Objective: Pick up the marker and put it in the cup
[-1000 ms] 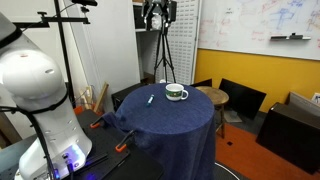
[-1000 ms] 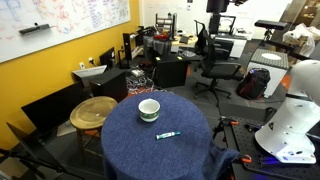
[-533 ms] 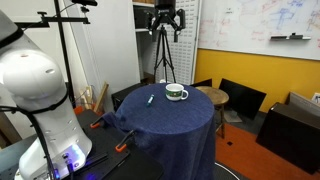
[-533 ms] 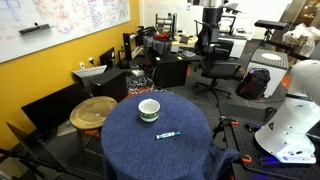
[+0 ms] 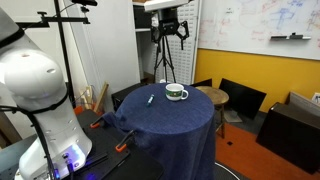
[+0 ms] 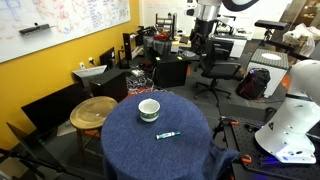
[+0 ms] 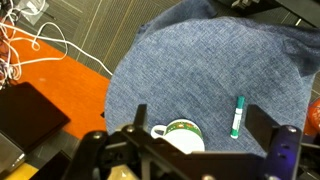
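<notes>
White and thin with a green cap, the marker (image 7: 238, 116) lies flat on the blue cloth of the round table (image 7: 180, 60), just beside the green-banded cup (image 7: 180, 131) but not touching it. In one exterior view it is left of the cup, in the other on the cup's near side (image 5: 151, 98) (image 6: 168, 134) and to the right. My gripper (image 5: 170, 32) hangs high above the table, jaws spread wide with nothing in them. I expect the long descent to be the risk: a small drift could land a finger on the cup's rim and shove it. A stick this thin could roll on the soft cloth, or I could pinch fabric along with it. A grip near one end might let it swing and miss the cup.
</notes>
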Controlling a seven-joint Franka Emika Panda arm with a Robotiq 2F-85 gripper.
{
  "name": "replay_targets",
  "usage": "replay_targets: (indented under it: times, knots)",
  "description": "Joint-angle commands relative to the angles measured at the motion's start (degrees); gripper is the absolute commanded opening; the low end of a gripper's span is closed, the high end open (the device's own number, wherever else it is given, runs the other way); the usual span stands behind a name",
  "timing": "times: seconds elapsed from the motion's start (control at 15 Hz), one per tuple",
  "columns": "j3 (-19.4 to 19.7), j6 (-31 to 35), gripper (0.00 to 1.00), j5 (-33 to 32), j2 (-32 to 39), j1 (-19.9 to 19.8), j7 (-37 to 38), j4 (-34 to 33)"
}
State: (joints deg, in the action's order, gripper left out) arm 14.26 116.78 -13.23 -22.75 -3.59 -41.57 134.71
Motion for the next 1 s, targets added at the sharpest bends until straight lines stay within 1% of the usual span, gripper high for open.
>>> replay_targets:
  times: [0.0, 0.13, 0.33, 0.4, 0.47, 0.93]
  knots:
    - [-0.54, 5.85, 1.00, 0.12, 0.09, 0.72, -4.17, 2.58]
    - [-0.99, 8.48, 1.00, 0.49, 0.15, 1.13, -4.73, 3.87]
    - [-1.72, 10.59, 1.00, 1.27, 0.35, 2.02, -4.98, 5.11]
    - [-2.10, 10.69, 1.00, 1.16, 0.39, 2.10, -4.62, 5.40]
    - [-2.18, 8.79, 1.00, 0.71, 0.33, 1.34, -3.59, 4.62]
    - [-2.54, 8.88, 1.00, 0.72, 0.41, 1.70, -3.59, 4.93]
